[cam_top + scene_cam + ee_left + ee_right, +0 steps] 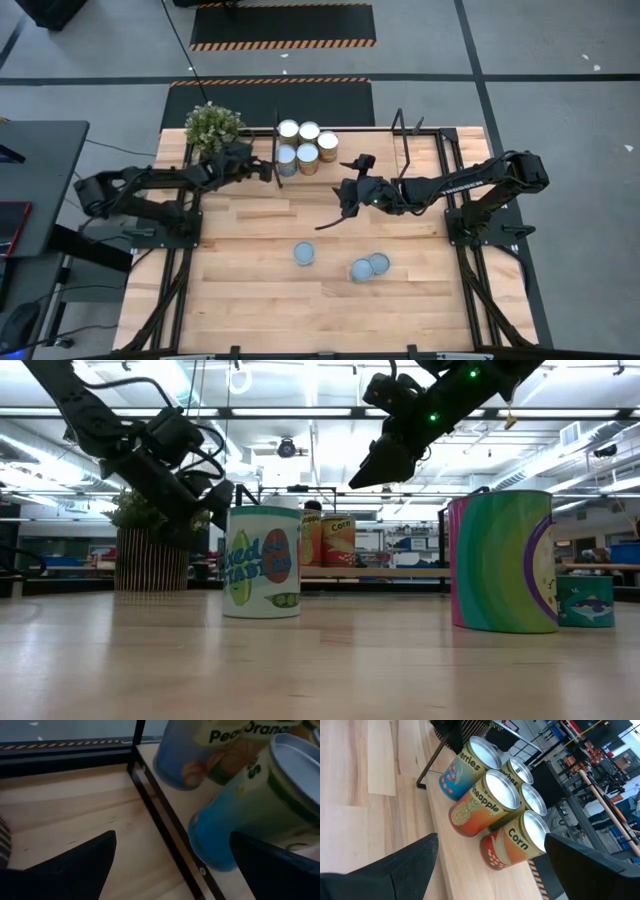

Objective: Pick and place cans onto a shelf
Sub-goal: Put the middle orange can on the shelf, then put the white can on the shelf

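Note:
Five cans stand upright on the shelf at the table's far edge; the right wrist view shows their labels. Three more cans stand on the tabletop nearer the front: one alone and a touching pair. My left gripper is open at the shelf's left end frame, right beside the blue can. I cannot tell whether a finger touches the can. My right gripper is open and empty, raised above the table's middle and facing the shelf cans.
A potted green plant stands at the far left, just behind my left arm. The shelf board to the right of the cans is bare, up to the right end frame. Bare tabletop lies between the shelf and the three front cans.

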### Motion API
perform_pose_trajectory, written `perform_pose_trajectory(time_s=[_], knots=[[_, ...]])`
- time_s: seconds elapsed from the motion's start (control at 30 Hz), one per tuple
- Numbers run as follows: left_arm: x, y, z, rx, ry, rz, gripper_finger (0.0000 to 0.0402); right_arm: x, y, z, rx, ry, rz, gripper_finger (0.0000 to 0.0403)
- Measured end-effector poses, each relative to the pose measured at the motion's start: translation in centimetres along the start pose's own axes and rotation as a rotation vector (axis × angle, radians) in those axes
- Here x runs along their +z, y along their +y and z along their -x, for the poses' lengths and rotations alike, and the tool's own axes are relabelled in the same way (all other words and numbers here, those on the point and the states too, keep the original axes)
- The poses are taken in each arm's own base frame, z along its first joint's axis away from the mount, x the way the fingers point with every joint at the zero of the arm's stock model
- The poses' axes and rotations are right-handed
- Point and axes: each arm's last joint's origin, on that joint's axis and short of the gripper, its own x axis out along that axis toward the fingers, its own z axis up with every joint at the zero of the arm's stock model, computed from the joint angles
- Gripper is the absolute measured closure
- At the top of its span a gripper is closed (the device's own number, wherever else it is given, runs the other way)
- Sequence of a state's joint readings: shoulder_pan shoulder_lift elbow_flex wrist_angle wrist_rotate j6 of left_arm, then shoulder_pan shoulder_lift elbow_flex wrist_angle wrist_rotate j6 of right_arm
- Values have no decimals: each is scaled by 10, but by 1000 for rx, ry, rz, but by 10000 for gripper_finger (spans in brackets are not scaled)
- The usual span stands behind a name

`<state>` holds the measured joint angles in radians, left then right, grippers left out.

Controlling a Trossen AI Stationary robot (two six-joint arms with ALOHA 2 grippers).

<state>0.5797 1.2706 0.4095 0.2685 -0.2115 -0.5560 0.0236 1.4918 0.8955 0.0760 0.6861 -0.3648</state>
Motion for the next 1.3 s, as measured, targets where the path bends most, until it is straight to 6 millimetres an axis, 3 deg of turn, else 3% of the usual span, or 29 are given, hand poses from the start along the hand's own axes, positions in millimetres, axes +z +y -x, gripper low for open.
perform_pose_trajectory(time_s=[0.43,0.6,0.87,1.13,1.3], knots=[[3,-4,-3,-29,-54,-44,5,-2,3,1,13,16,17,29],[7,-4,8,16,-79,-102,5,0,9,6,45,-2,23,29],[7,-14,37,45,-120,-154,6,6,22,9,424,-118,-128,29],[-11,-32,53,-46,-51,-201,6,6,54,1,609,-133,-175,29],[-9,-44,58,-145,-34,-217,6,16,72,-2,677,-121,-144,29]])
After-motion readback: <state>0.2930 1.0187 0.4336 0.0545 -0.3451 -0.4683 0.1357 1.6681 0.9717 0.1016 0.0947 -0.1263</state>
